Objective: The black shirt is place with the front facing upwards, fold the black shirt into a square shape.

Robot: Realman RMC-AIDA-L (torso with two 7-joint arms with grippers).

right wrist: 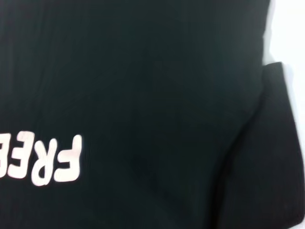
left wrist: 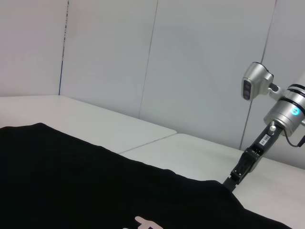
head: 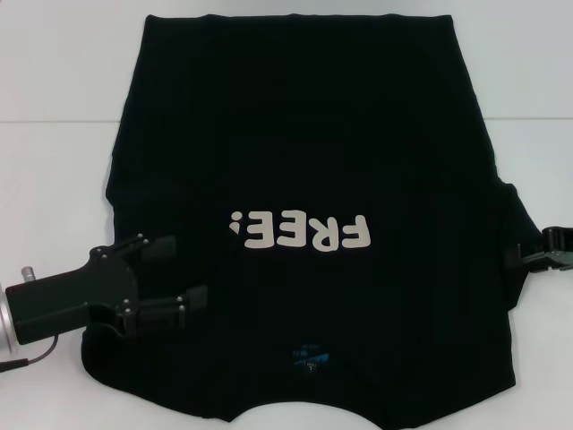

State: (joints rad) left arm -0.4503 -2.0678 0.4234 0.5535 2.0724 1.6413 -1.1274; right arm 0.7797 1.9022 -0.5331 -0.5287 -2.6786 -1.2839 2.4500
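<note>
Two grippers flank the black shirt (head: 304, 179), which lies front-up across the middle of the head view on the white table (head: 54, 72). At lower left my left gripper (head: 179, 278) hovers over the sleeve area, fingers spread; at the right edge my right gripper (head: 537, 255) sits at the other sleeve, its fingers' state indiscernible. I judge both sleeves should be pinched at matching heights and folded inward evenly to keep the edges square.

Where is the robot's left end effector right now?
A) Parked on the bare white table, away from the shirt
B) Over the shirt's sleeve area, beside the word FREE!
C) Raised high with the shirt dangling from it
B: the left end effector sits open over the black shirt, beside its lettering.
</note>
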